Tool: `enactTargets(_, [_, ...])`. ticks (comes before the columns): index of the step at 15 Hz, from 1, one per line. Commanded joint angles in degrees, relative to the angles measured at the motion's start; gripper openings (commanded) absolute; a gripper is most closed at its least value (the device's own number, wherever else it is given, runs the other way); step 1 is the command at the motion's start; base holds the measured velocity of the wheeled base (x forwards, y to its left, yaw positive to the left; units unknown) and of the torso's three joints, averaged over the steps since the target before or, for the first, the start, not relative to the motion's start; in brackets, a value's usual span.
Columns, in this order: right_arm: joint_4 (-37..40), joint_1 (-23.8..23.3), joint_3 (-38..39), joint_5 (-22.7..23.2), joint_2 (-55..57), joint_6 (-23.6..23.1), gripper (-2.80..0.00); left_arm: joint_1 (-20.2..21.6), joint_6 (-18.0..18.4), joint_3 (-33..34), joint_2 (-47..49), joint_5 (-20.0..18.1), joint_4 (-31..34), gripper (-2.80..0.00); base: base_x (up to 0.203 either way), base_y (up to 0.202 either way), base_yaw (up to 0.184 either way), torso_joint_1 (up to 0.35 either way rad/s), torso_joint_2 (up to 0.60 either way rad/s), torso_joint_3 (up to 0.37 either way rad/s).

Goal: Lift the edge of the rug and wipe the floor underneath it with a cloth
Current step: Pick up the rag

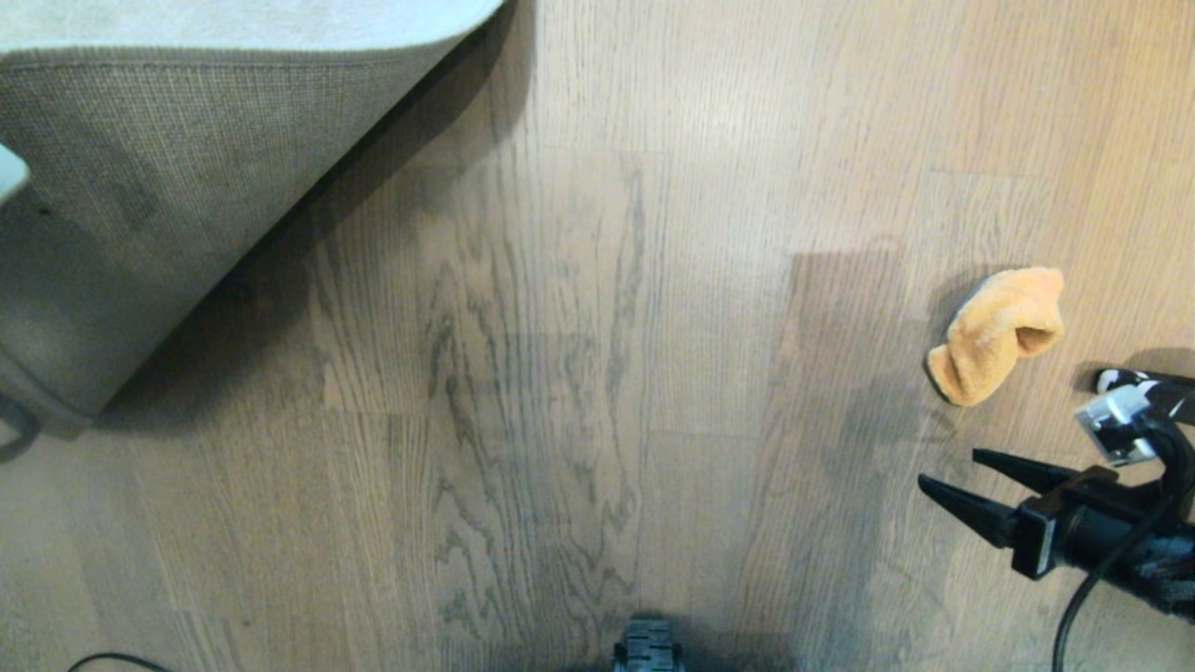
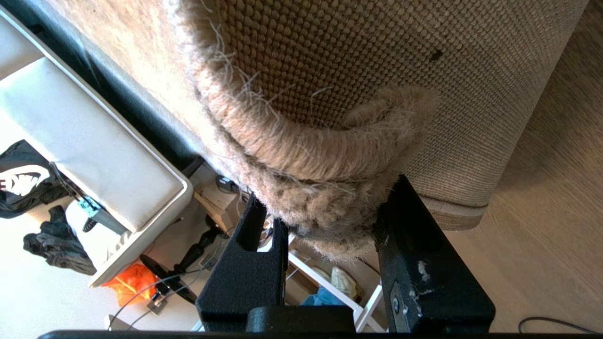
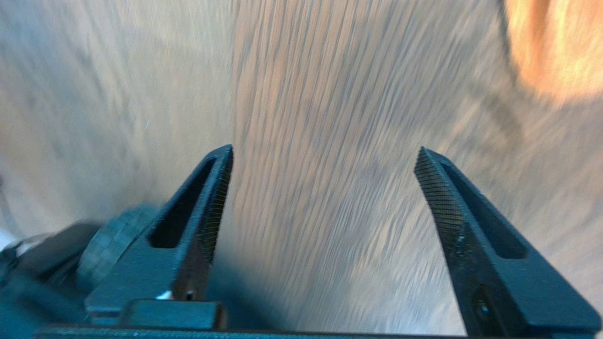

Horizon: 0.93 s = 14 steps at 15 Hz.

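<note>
The rug edge (image 1: 168,187) is folded up and back at the far left, its coarse tan backing facing me above the bared floor (image 1: 579,373). In the left wrist view my left gripper (image 2: 328,193) is shut on the rug edge (image 2: 301,150), the fuzzy rounded border pinched between its black fingers. The orange cloth (image 1: 997,334) lies crumpled on the floor at the right. My right gripper (image 1: 948,467) hovers open just short of it, nothing between its fingers. The right wrist view shows the open right gripper (image 3: 324,149) over bare planks, with the cloth (image 3: 556,47) off to one side.
A dark cable (image 1: 112,661) curls at the bottom left and part of my base (image 1: 647,649) shows at the bottom centre. Behind the lifted rug, the left wrist view shows a white cushioned seat (image 2: 85,141) and floor clutter.
</note>
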Motion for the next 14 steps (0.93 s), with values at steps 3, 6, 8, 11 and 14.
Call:
enactTargets(3, [-13.1, 1.8, -0.6, 0.3, 8.7, 2.9, 0.0, 0.0, 0.3, 0.2, 0.0, 0.3, -0.2, -2.8, 0.0, 0.0, 0.0, 0.0, 0.0, 0.0])
enactTargets(6, [-18.0, 3.5, -0.8, 0.2, 10.8, 5.7, 0.0, 0.1, 0.3, 0.3, 0.1, 0.3, -0.2, -2.8, 0.0, 0.0, 0.0, 0.0, 0.0, 0.0])
enactTargets(8, [-22.5, 3.5, -0.8, 0.2, 12.9, 5.8, 0.0, 0.1, 0.3, 0.3, 0.1, 0.3, -0.2, -2.8, 0.0, 0.0, 0.0, 0.0, 0.0, 0.0])
enactTargets(11, [-26.3, 3.5, -0.8, 0.2, 14.0, 6.9, 0.0, 0.0, 0.3, 0.3, 0.1, 0.3, -0.2, -2.8, 0.0, 0.0, 0.0, 0.0, 0.0, 0.0])
enactTargets(14, [-26.6, 2.9, -1.3, 0.1, 13.2, 7.2, 0.0, 0.1, 0.3, 0.3, 0.1, 0.3, -0.2, -2.8, 0.0, 0.0, 0.0, 0.0, 0.0, 0.0])
